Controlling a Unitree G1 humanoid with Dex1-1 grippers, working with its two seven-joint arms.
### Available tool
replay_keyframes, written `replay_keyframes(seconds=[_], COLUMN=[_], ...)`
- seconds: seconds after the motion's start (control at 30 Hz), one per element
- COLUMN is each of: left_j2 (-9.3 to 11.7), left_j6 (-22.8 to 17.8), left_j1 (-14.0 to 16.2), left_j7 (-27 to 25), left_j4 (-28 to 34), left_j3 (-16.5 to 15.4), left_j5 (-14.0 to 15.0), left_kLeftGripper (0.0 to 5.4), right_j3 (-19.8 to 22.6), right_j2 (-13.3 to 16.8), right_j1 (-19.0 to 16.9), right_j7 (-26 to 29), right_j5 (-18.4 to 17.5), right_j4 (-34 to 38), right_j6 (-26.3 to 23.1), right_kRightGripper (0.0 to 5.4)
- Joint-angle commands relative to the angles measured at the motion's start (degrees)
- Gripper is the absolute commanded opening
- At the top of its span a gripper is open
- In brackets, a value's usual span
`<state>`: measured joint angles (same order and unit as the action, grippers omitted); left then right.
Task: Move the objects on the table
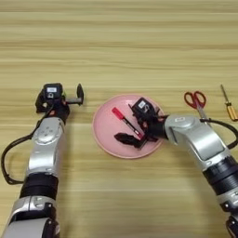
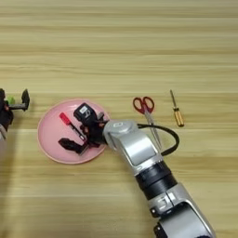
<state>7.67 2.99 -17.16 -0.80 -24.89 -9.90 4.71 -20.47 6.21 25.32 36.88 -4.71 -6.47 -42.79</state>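
Nearest us, 2 silver arms come up from the bottom edge. The right gripper [image 1: 135, 139] reaches in over the pink plate [image 1: 103, 125], and its 2 black fingers look spread open at the black end of the red marker [image 1: 122, 117], though a black piece under the wrist clutters that spot. The marker lies diagonally, its red end pointing up-left and resting on or just above the plate surface; we can't tell which. We judge the arm comes in low from the right so that the fingers meet the pen crosswise at its end. Whether the pen is arriving or leaving, we cannot tell. We can't separate the black tweezer-like piece from the gripper's own dark parts, so no location for it.

The left gripper [image 1: 76, 96] sits parked left of the plate, near it but apart, its fingers spread and nothing between them.

Further right on the wooden table [image 1: 119, 46], well clear of the plate: red-handled scissors [image 1: 197, 102], then a yellow-handled screwdriver [image 1: 228, 105], both lying flat, untouched.

Count: 1 plate, 1 marker, 1 scissors, 1 screwdriver, 2 grippers. Far table planks carry nothing we can see.
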Motion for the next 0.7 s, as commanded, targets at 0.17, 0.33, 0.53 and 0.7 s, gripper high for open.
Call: replay_keyframes(seconds=[0.17,0.33,0.53,0.7], left_j2=[-0.19,-0.21,-0.27,-0.31], left_j6=[-0.48,-0.55,-0.58,-0.59], left_j1=[-0.09,-0.13,-0.07,-0.03], left_j7=[0.65,0.72,0.73,0.75], left_j4=[0.37,0.35,0.39,0.46], left_j3=[0.3,0.3,0.34,0.4], left_j5=[-0.36,-0.33,-0.26,-0.28], left_kLeftGripper=[5.38,5.38,5.38,5.38], right_j3=[0.35,0.37,0.75,0.94], right_j2=[0.31,0.37,0.67,1.22], right_j1=[1.03,1.23,1.72,2.01], right_j7=[0.62,0.72,-0.01,-0.73], right_j5=[-2.03,-2.67,-3.1,-2.82], right_j4=[-0.19,-0.07,2.03,3.81], right_j6=[-3.01,-3.82,-3.87,-3.32], right_kRightGripper=[5.4,5.4,5.4,5.4])
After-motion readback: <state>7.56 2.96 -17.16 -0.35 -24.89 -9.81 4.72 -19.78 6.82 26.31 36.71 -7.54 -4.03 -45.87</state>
